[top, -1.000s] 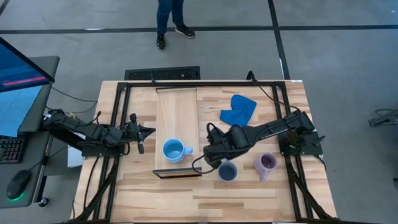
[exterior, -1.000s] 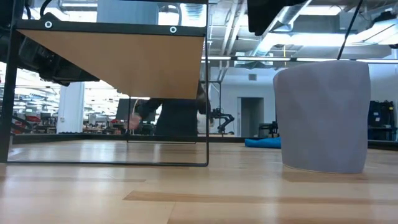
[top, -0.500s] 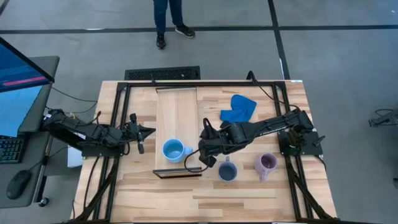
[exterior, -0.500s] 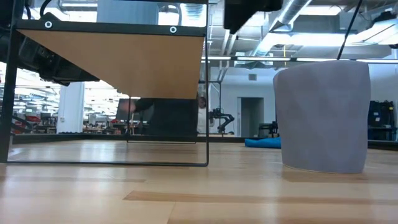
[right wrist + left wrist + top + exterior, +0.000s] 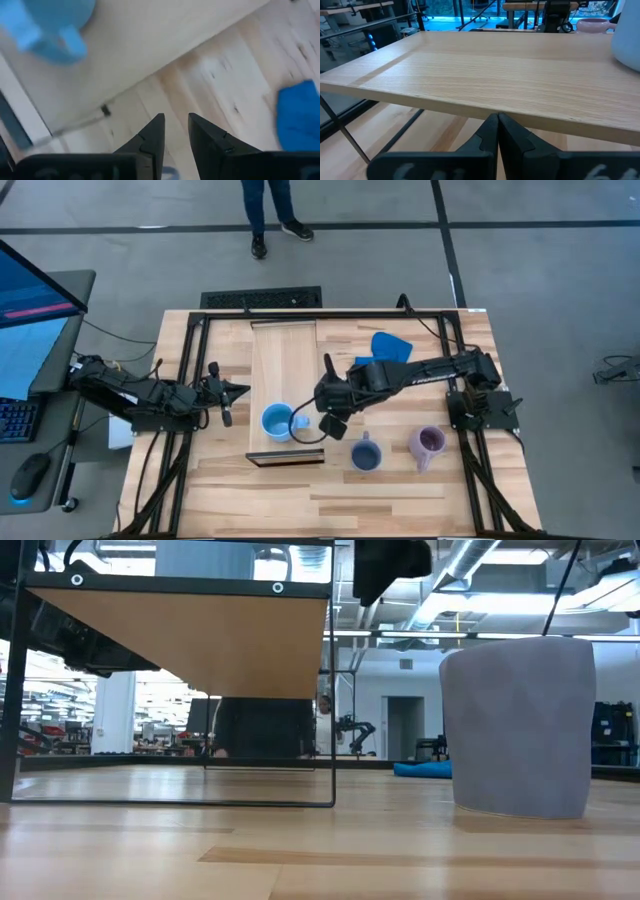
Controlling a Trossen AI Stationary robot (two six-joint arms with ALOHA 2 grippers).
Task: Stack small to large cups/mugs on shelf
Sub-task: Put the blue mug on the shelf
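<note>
The sky-blue mug (image 5: 278,421) stands upright on the pale shelf board (image 5: 285,365), near its dark end. On its base on the tabletop stands the slate-blue mug (image 5: 365,453), large in the low view (image 5: 518,725). The lilac mug (image 5: 428,443) stands to its right. My right gripper (image 5: 325,408) hangs in the air by the shelf's right edge, between the sky-blue mug and the slate mug. It is empty, fingers a little apart (image 5: 176,122). My left gripper (image 5: 225,395) waits shut (image 5: 497,120) at the shelf's left side.
A bright blue cloth (image 5: 385,348) lies on the table's far right part, under my right arm. The shelf rests on a thin black wire frame (image 5: 333,690) above the tabletop. A person's legs (image 5: 270,215) stand beyond the far edge.
My right gripper has moved from just over the slate-blue mug and swung toward the table's far left, ending beside the shelf near the sky-blue mug. The slate mug has stayed on the table.
</note>
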